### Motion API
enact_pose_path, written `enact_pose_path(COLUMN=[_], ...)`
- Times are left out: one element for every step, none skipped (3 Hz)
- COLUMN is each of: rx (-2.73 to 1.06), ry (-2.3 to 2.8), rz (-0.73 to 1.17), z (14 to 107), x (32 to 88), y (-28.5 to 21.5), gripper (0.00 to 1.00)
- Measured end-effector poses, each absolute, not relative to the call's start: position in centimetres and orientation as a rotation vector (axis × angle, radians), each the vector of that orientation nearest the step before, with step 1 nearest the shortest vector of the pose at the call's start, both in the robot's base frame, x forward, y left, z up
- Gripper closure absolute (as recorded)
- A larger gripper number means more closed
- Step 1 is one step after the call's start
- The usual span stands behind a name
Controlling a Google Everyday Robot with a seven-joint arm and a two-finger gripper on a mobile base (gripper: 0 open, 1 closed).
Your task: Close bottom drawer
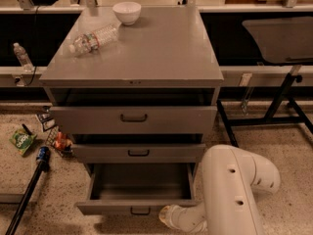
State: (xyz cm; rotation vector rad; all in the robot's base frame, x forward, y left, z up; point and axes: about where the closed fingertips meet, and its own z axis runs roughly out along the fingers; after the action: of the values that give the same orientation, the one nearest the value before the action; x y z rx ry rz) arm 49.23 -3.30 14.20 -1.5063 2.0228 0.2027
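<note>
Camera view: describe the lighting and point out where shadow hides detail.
Camera view: warm, dim light; soft sheen on the cabinet top; deep shadow inside the open bottom drawer; the gripper, at the right end of that drawer's front, is lit.

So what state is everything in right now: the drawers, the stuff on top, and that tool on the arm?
Bottom drawer: pulled well out, nothing seen inside.
Middle drawer: looks slightly ajar.
Top drawer: looks slightly ajar.
Water bottle: lying on its side on the cabinet top.
Bowl: upright, near the back.
Tool: low at the bottom drawer's front, towards its right end.
</note>
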Motion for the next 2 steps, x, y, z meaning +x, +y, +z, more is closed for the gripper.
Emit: enact_pose_path(rx=[-1.406,-1.321], ry=[1.978,1.925], rz=[0.165,0.145], z=[14.0,13.7], x=[51.4,53.9], y=[-3.5,-4.1], gripper=[1.0,1.0])
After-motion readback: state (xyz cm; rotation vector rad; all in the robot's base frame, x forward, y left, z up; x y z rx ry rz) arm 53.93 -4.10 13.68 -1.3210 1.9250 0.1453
